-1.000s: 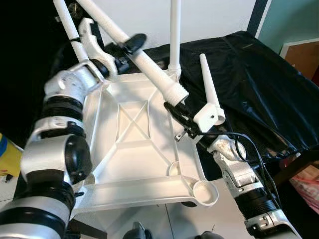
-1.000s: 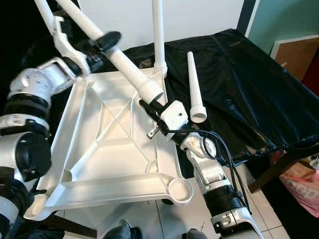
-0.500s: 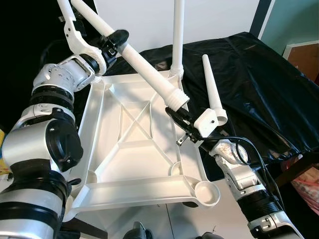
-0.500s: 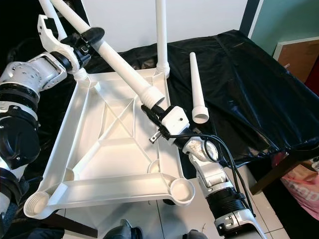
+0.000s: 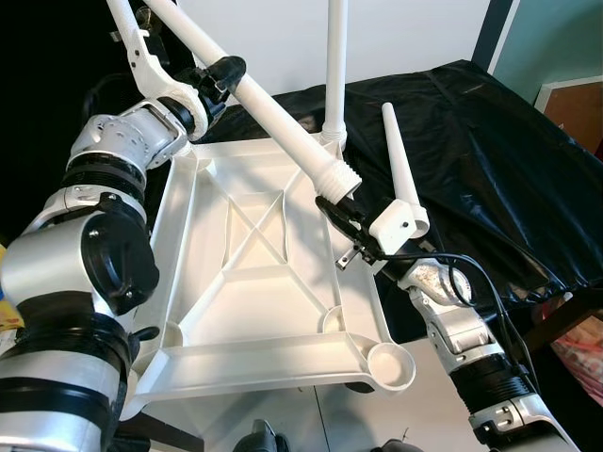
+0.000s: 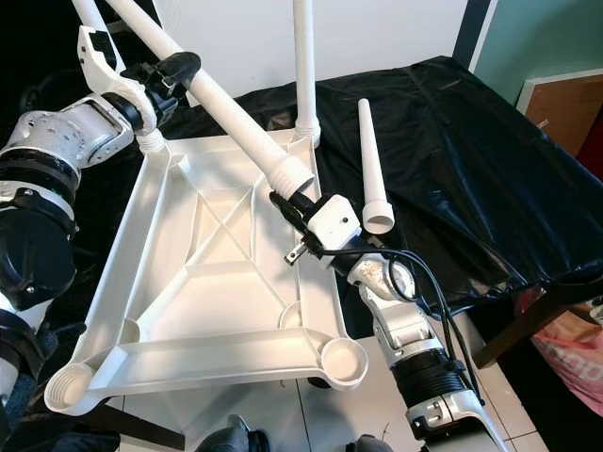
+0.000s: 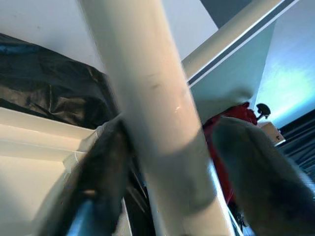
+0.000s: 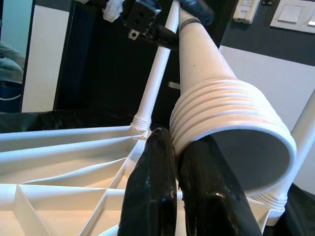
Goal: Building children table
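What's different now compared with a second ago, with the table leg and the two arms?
The left pincer has slid up the slanted white table leg and stands open around it; the leg's threaded end has barely moved. The right pincer grips the rim of that end. The upturned tabletop, the two screwed-in legs and the loose leg are unchanged.

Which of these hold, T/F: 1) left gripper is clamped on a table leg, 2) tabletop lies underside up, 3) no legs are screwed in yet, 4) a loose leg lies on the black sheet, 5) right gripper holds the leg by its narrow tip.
1) The left gripper is clamped on a table leg. False: its fingers stand open around the slanted leg.
2) The white tabletop lies with its ribbed underside up. True.
3) No legs are fitted yet. False: an upright leg stands in a far corner socket.
4) A loose leg lies on the black sheet. True.
5) The right gripper holds the slanted leg by its narrow tip. False: its fingers pinch the rim of the wide threaded end.
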Tool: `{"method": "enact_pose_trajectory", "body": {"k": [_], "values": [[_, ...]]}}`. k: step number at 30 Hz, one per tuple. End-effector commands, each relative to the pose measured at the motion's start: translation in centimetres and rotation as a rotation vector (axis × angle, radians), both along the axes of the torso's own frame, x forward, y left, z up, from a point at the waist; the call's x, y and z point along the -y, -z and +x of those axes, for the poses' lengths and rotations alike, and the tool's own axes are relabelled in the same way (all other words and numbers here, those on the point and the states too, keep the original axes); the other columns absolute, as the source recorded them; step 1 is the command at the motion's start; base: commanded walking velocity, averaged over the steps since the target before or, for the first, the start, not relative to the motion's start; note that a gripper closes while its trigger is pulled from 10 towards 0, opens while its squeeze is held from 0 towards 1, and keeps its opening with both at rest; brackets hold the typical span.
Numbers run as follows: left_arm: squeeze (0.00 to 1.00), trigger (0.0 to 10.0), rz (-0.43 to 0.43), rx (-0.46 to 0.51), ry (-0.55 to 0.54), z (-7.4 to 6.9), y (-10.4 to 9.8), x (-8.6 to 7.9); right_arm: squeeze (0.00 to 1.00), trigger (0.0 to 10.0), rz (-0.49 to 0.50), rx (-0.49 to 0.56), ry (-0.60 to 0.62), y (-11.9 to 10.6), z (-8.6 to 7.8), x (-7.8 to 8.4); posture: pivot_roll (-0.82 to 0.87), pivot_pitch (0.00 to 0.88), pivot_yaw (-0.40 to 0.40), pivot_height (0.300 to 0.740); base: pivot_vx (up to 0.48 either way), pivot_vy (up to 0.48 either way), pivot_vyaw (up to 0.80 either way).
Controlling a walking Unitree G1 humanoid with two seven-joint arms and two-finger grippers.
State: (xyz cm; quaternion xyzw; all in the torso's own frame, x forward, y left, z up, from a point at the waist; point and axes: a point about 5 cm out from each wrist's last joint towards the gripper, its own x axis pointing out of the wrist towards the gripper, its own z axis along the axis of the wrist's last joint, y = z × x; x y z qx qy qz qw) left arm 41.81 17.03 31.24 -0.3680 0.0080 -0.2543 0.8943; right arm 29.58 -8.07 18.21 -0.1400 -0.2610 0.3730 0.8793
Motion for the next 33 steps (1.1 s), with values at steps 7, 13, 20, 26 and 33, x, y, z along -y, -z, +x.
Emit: {"method": "enact_pose_trajectory", "body": {"k": [7, 13, 20, 26, 33], "values": [[1.0, 10.0, -0.009, 0.04, 0.033, 0.0, -1.1, 0.7, 0.0, 10.0, -0.052, 0.045, -0.07, -0.2, -0.5, -1.2, -0.1, 0.0, 0.105, 0.74, 0.0, 0.0, 0.0], [0.0, 0.0, -0.025, 0.05, 0.009, 0.0, -1.4, 0.1, 0.0, 10.0, -0.062, 0.046, -0.071, -0.1, -0.5, -1.1, -0.11, 0.0, 0.105, 0.74, 0.0, 0.0, 0.0], [0.0, 0.0, -0.047, 0.055, -0.013, 0.0, -1.7, -0.4, 0.0, 10.0, -0.065, 0.042, -0.063, 0.0, -0.4, -1.0, -0.1, 0.0, 0.101, 0.74, 0.0, 0.0, 0.0], [0.0, 10.0, -0.086, 0.04, -0.019, -0.1, -2.0, -0.7, 1.0, 10.0, -0.043, 0.017, -0.057, 0.2, -0.2, -0.9, -0.1, 0.0, 0.094, 0.74, 0.0, 0.0, 0.0], [0.0, 10.0, -0.129, 0.02, -0.057, -0.1, -2.1, -1.5, 1.0, 10.0, -0.027, 0.028, -0.041, 0.3, -0.4, -0.6, -0.09, 0.0, 0.092, 0.74, 0.0, 0.0, 0.0]]}}
